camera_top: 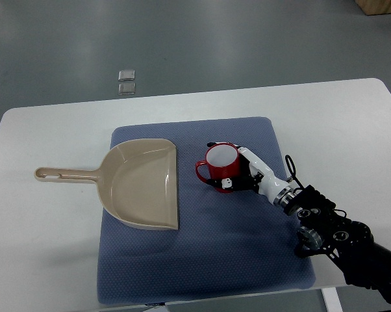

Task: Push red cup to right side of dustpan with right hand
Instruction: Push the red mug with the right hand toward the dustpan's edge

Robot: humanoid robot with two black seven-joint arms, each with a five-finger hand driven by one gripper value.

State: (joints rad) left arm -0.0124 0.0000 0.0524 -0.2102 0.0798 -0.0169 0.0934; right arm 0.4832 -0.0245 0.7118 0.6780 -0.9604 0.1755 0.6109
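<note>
A red cup (217, 166) with a white inside stands upright on the blue mat (202, 260), just right of the beige dustpan (143, 185). Its handle points left toward the dustpan's open edge. My right hand (238, 174) comes in from the lower right and its fingers curl around the cup's right and front side, touching it. The dustpan lies flat with its handle pointing left over the white table (46, 247). The left arm does not show.
Two small clear squares (126, 80) lie on the grey floor beyond the table's far edge. The mat has bare room in front of the cup and the dustpan. A wooden piece (382, 6) shows at the top right corner.
</note>
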